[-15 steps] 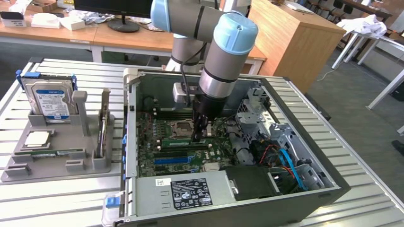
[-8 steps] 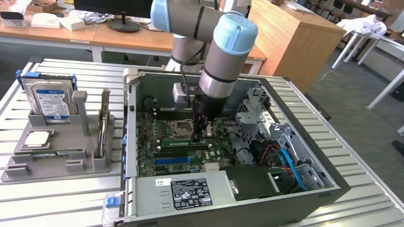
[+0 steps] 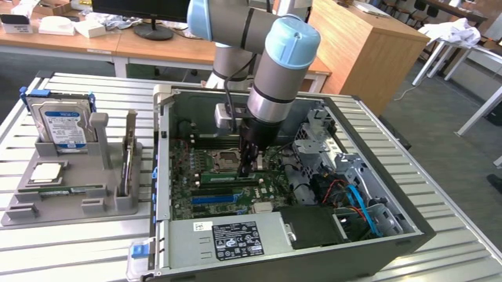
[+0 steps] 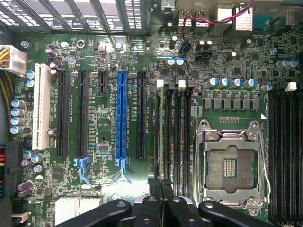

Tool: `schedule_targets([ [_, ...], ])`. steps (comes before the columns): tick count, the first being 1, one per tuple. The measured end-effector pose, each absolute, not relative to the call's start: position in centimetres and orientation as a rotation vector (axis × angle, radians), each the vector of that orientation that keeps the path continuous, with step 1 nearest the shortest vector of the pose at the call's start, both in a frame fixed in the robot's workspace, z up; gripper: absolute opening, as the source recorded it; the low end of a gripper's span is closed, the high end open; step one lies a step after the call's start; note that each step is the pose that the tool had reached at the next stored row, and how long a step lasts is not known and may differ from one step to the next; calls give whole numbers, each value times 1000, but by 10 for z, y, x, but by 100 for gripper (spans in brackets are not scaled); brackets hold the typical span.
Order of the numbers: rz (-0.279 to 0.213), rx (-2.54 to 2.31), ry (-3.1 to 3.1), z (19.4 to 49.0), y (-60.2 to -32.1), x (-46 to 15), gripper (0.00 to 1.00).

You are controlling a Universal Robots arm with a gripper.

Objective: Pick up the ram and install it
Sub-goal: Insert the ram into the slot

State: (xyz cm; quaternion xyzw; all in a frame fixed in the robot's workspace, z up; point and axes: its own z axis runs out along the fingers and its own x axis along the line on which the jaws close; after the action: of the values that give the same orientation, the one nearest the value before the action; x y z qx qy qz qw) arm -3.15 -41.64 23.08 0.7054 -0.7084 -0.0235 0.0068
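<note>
While the ram [image 3: 223, 177] sits as a green strip in one of the long slots just beside the processor socket [image 3: 227, 157], low on the motherboard [image 3: 184, 176] inside the open computer case [image 3: 377, 247], the gripper [image 3: 248, 170] stands straight down over it. Its tip is at the stick's top edge, toward the end on the exterior view's right. From the wrist camera the black fingers [image 4: 155, 189] are close together with a narrow gap between them. Whether they pinch the ram's edge or only rest on it, I can't tell. A blue slot [image 3: 216, 198] runs parallel nearby on the board. Well apart, on the exterior view's left, a grey tray [image 3: 23, 214] on the slatted metal table [image 3: 79, 252] holds a hard drive [image 3: 63, 126] standing upright.
</note>
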Motion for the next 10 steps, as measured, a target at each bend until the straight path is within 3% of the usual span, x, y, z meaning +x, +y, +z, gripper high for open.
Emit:
schedule_targets([
  [10, -73, 2207, -2216, 231, -416, -31, 11],
])
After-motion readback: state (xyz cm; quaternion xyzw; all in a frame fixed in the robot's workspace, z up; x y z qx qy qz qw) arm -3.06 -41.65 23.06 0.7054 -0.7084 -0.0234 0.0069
